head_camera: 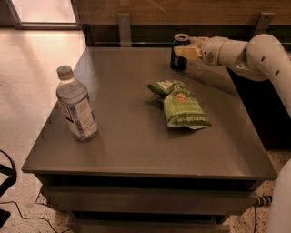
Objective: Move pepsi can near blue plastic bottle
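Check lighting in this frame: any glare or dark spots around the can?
Camera view: daylight washes out the floor at top left; the table shows only a soft sheen; the pepsi can, at the dim far edge with the hand against it, reads dark; the chip bag is evenly lit.

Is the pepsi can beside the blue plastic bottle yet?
No: the pepsi can is far back on the table at the gripper; the blue plastic bottle stands near left.
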`<state>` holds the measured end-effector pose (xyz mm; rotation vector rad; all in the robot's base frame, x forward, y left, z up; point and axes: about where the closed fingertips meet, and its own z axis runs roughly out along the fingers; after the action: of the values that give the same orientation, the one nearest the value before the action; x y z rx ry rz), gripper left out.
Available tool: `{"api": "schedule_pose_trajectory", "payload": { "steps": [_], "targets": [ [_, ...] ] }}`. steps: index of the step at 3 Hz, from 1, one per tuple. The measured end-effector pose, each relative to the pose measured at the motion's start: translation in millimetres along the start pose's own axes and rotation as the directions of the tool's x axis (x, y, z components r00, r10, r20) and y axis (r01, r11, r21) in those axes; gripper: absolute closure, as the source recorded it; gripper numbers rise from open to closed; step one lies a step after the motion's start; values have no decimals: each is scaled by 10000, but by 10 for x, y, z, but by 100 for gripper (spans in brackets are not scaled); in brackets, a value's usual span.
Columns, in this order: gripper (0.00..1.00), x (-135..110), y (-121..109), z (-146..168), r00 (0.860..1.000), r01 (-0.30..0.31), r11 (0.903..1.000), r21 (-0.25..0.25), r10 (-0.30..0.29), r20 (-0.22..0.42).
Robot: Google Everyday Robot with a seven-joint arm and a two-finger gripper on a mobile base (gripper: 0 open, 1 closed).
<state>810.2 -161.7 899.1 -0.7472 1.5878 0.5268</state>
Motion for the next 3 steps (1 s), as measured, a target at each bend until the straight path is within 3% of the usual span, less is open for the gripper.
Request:
{"api": "schedule_pose_trajectory", "payload": {
  "steps": [2, 3],
  "targets": [
    [100, -355, 269, -181, 9988, 490, 9984, -270, -491, -47],
    [100, -743, 770, -462, 9955, 911, 9958, -46, -909, 252]
  ]
}}
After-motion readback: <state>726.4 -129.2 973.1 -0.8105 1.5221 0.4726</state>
